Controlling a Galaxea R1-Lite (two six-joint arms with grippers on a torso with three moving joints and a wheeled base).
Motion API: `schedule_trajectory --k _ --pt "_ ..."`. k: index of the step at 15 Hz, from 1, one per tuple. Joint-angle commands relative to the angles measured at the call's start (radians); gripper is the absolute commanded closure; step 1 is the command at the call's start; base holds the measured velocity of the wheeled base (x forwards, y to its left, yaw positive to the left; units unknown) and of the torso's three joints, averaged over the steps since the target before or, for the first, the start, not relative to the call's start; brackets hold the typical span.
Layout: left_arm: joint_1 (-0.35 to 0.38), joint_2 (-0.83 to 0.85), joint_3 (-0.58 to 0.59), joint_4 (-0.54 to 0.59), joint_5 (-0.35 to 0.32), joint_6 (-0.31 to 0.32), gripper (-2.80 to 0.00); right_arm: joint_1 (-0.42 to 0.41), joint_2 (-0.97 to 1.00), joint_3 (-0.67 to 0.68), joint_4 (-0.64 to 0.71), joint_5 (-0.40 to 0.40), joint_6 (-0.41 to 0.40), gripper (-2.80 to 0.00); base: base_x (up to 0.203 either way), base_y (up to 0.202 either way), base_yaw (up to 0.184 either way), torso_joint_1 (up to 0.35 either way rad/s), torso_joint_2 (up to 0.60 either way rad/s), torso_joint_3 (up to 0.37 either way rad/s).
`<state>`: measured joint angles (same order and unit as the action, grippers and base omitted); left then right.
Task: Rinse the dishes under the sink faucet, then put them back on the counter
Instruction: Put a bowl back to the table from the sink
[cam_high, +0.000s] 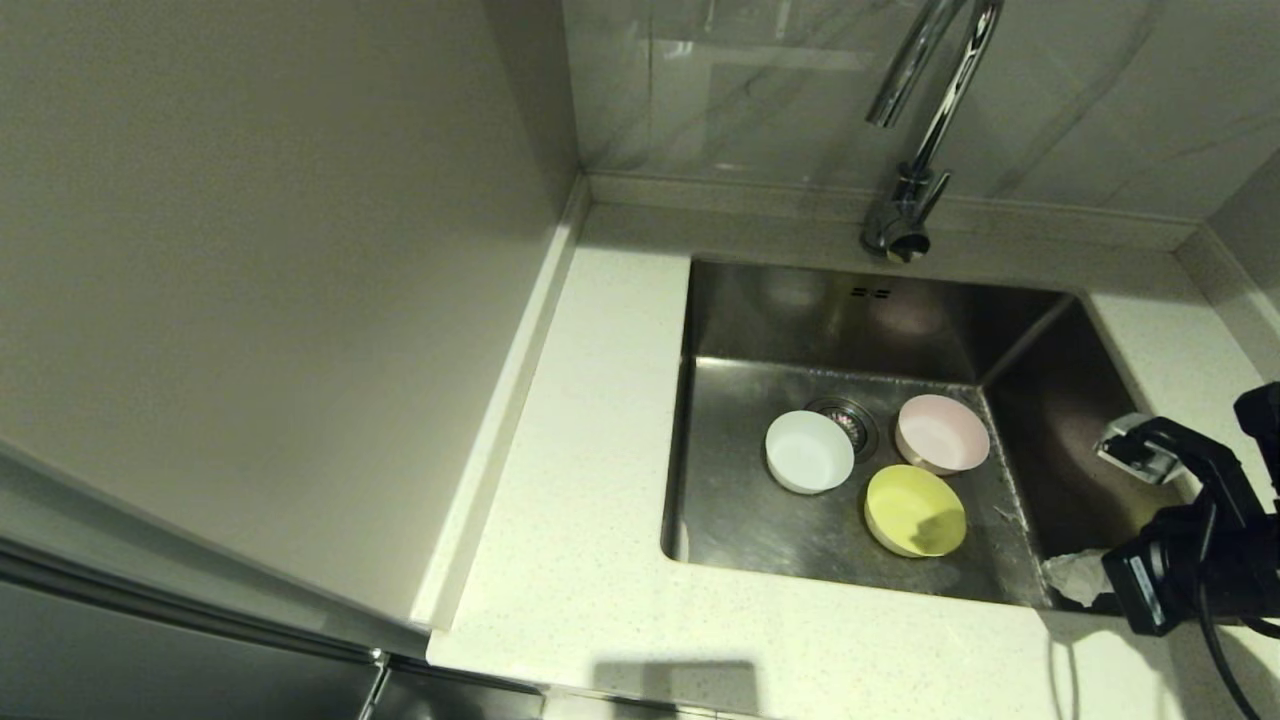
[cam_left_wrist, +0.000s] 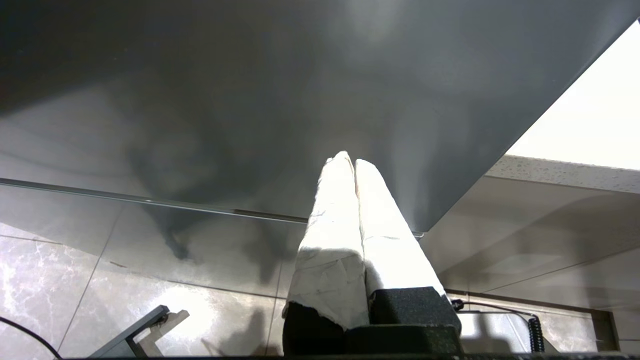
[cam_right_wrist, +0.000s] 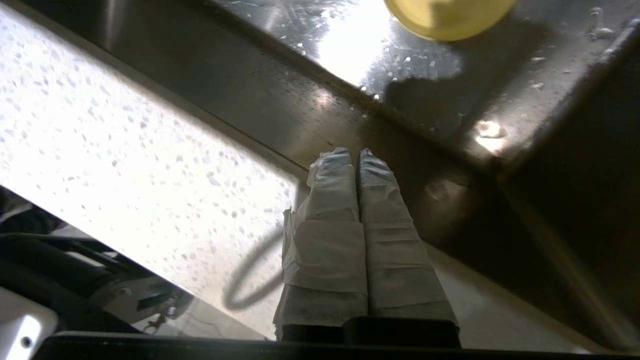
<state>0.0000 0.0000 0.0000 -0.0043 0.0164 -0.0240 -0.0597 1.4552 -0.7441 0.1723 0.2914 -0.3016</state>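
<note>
1. Counter (cam_high: 590, 560) is nearest, pale and speckled, running along the near and left sides of the sink (cam_high: 740, 520).
2. Right gripper (cam_right_wrist: 356, 152) hangs over the near right corner of the sink. Its wrapped fingers (cam_right_wrist: 325, 210) are pressed together and hold nothing.
3. Left gripper (cam_left_wrist: 350, 160) is parked low by the cabinet, away from the sink. Its fingers are pressed together too, with nothing in them.
4. Yellow bowl (cam_high: 915, 510) is the nearest dish, sitting on the sink floor, close to the right gripper.
5. White bowl (cam_high: 808, 452) is a bit farther and to the left, just beside the drain (cam_high: 848, 420). Pink bowl (cam_high: 942, 433) is farther and to the right.
6. Faucet (cam_high: 915, 140) stands at the far edge, its spout high over the sink. I see no water running.
7. I think no bowl is picked up yet. To do this well, the right gripper should spread its fingers first, come down over the yellow bowl's rim, and pinch it gently. The bowls are close together, so it should move slowly and not bump the others.
</note>
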Motion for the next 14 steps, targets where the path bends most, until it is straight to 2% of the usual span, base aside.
schedule_trajectory --k 1,2,4,9,12,13,14 --pt "0.0 -0.002 0.0 0.0 0.001 -0.001 0.0 0.021 -0.053 0.008 -0.026 -0.031 -0.019 0.0 0.0 0.0 0.0 0.0 0.0 0.0" --pt "0.0 -0.002 0.0 0.0 0.001 -0.001 0.0 0.034 -0.058 0.013 -0.074 -0.067 -0.04 0.0 0.0 0.0 0.0 0.0 0.0 0.0" --pt "0.0 -0.002 0.0 0.0 0.001 -0.001 0.0 0.037 -0.068 0.025 -0.127 -0.088 -0.104 0.0 0.0 0.0 0.0 0.0 0.0 0.0" --pt "0.0 -0.002 0.0 0.0 0.001 -0.001 0.0 0.04 -0.058 0.016 -0.134 -0.129 -0.125 0.0 0.0 0.0 0.0 0.0 0.0 0.0" --pt "0.0 -0.002 0.0 0.0 0.001 -0.001 0.0 0.04 -0.04 0.018 -0.138 -0.176 -0.186 0.0 0.0 0.0 0.0 0.0 0.0 0.0" --pt "0.0 -0.002 0.0 0.0 0.001 -0.001 0.0 0.041 -0.035 0.013 -0.139 -0.176 -0.185 -2.8 0.0 0.0 0.0 0.0 0.0 0.0" --pt "0.0 -0.002 0.0 0.0 0.001 -0.001 0.0 0.051 -0.028 -0.001 -0.139 -0.175 -0.184 -2.8 0.0 0.0 0.0 0.0 0.0 0.0"
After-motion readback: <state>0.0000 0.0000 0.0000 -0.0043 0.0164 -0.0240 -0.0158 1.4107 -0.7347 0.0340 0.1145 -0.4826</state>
